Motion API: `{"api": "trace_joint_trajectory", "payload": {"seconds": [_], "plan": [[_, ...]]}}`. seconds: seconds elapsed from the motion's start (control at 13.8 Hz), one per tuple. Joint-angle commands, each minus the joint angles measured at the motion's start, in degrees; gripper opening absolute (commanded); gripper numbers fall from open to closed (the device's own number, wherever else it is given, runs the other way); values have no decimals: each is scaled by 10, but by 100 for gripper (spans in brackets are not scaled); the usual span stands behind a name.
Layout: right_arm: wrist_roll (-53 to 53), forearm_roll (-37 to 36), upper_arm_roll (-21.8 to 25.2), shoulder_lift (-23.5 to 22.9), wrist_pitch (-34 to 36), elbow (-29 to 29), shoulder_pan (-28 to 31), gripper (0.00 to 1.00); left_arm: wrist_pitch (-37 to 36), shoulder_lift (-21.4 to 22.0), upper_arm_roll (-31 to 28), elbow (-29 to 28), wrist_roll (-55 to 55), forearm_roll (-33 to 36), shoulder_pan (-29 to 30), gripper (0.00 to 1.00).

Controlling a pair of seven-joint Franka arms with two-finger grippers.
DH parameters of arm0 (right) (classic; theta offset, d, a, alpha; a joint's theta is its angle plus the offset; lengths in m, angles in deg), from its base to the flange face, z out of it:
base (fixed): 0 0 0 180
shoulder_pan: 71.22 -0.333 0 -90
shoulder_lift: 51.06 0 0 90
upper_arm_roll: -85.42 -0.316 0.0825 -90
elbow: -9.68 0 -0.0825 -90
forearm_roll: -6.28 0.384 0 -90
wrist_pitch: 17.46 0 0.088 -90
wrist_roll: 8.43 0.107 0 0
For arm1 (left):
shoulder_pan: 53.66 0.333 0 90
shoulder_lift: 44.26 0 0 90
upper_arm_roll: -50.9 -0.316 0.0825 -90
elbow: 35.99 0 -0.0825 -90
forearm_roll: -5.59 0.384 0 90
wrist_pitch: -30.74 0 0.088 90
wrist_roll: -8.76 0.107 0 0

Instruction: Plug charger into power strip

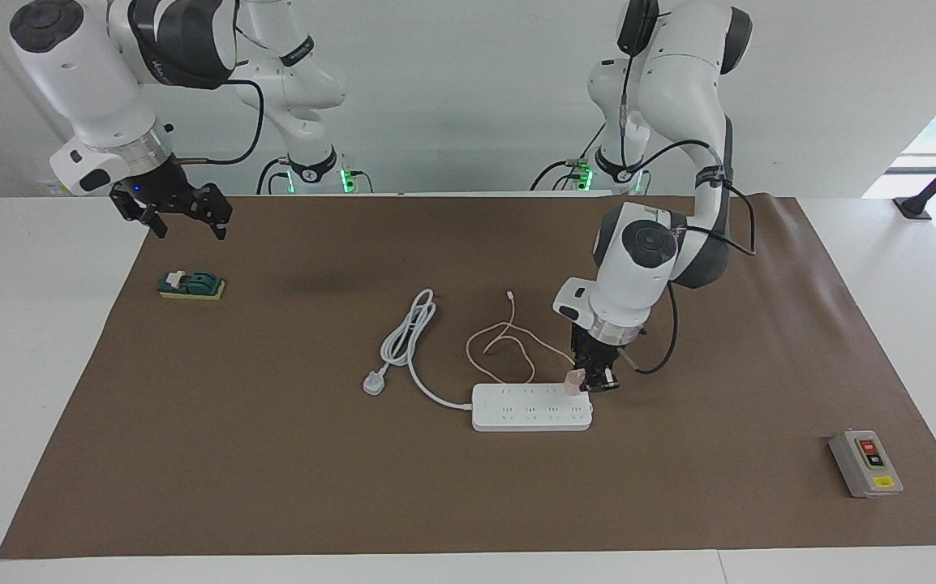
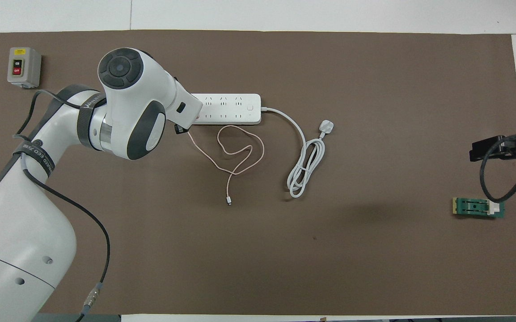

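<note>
The white power strip (image 1: pixel 531 406) lies flat in the middle of the brown mat; it also shows in the overhead view (image 2: pixel 231 108), partly under my left arm. My left gripper (image 1: pixel 595 381) is shut on the pale-pink charger (image 1: pixel 574 381) and holds it right at the strip's end toward the left arm's end of the table. I cannot tell whether the charger's pins are in a socket. The charger's thin pink cable (image 1: pixel 508 345) loops on the mat nearer to the robots (image 2: pixel 235 156). My right gripper (image 1: pixel 182 212) waits open in the air over the right arm's end of the mat.
The strip's thick white cord and three-pin plug (image 1: pixel 374 383) lie coiled beside it (image 2: pixel 326 127). A grey switch box (image 1: pixel 865 463) stands farther from the robots at the left arm's end (image 2: pixel 23 67). A green and yellow block (image 1: pixel 191 285) (image 2: pixel 478 207) lies under the right gripper.
</note>
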Motion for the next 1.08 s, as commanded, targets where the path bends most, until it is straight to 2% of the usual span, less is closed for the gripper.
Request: {"api": "trace_joint_trajectory", "payload": {"seconds": [0.0,0.36,1.01], "plan": [[-9,-4,-3,2,8,4,5,100,8,4,-7,-10,17,4,-8,0],[-9,-4,-3,3,8,4,5,100,-4,-24,-7,36,86,5,-2,0],[-9,-4,-4,2,8,4,5,100,-2,-43,-6,36,87,-17,9,0]]}}
